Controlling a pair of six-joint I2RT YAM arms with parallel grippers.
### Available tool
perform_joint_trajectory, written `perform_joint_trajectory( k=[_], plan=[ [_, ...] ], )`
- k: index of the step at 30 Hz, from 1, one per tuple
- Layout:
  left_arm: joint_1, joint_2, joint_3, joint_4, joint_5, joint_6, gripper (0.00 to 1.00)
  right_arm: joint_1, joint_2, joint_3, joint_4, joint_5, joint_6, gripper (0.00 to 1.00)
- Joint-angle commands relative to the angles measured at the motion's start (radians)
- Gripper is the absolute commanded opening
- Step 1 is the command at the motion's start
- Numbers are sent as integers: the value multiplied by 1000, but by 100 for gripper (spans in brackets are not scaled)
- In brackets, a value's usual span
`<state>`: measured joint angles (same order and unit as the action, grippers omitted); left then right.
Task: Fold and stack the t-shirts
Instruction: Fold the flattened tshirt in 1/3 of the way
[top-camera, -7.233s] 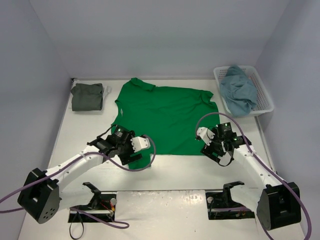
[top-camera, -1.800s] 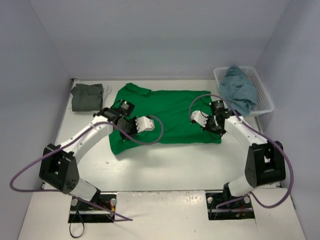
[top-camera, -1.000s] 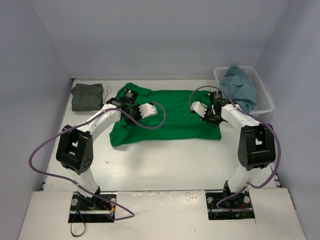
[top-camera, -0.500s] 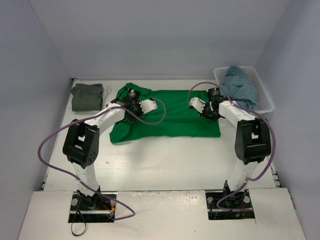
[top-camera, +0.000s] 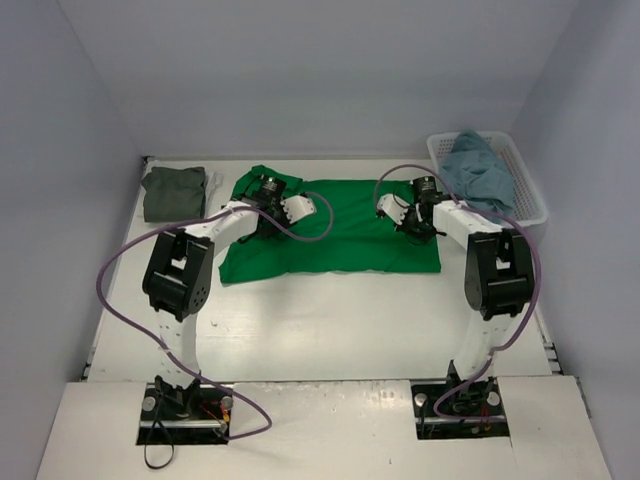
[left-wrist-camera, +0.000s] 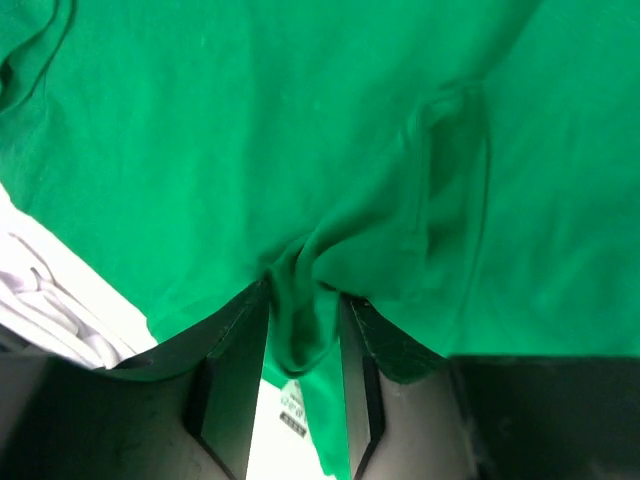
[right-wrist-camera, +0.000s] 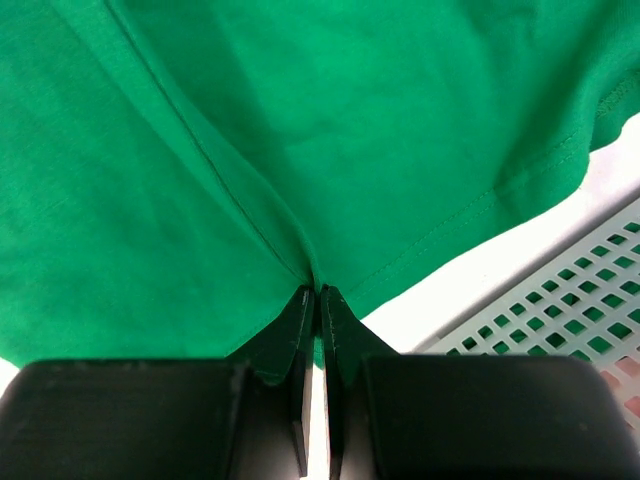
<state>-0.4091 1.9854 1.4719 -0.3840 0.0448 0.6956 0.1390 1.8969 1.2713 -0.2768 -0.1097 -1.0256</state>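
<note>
Bunching inside left claw (left-wrist-camera: 303, 305) lies green t-shirt (left-wrist-camera: 300, 130).

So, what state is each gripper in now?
Left gripper: jaws parted, a green t-shirt fold between them.
Right gripper: shut on the green t-shirt.

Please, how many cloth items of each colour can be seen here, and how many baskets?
Green t-shirt: 1
Dark olive-grey t-shirt: 1
Light blue t-shirt: 1
White cloth, only partly visible: 1
White basket: 1
Total: 5
</note>
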Motion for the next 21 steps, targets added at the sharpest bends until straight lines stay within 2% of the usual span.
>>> perform_joint_trajectory(
  k=[1,8,10,16,21],
  plan=[
    [9,-1,68,45,-17,-16,29,5,2,17,44,33,16,1],
    [9,58,74,102,-78,-25,29,8,45,2,120,87,50,2],
    [9,64,68,122,-100,-30,29,8,60,-7,142,103,61,6],
    [9,67,48,158,-161,-44,29,10,90,-23,211,180,116,29],
    [9,49,22,174,-160,-59,29,10,91,-29,264,251,199,35]
  ],
)
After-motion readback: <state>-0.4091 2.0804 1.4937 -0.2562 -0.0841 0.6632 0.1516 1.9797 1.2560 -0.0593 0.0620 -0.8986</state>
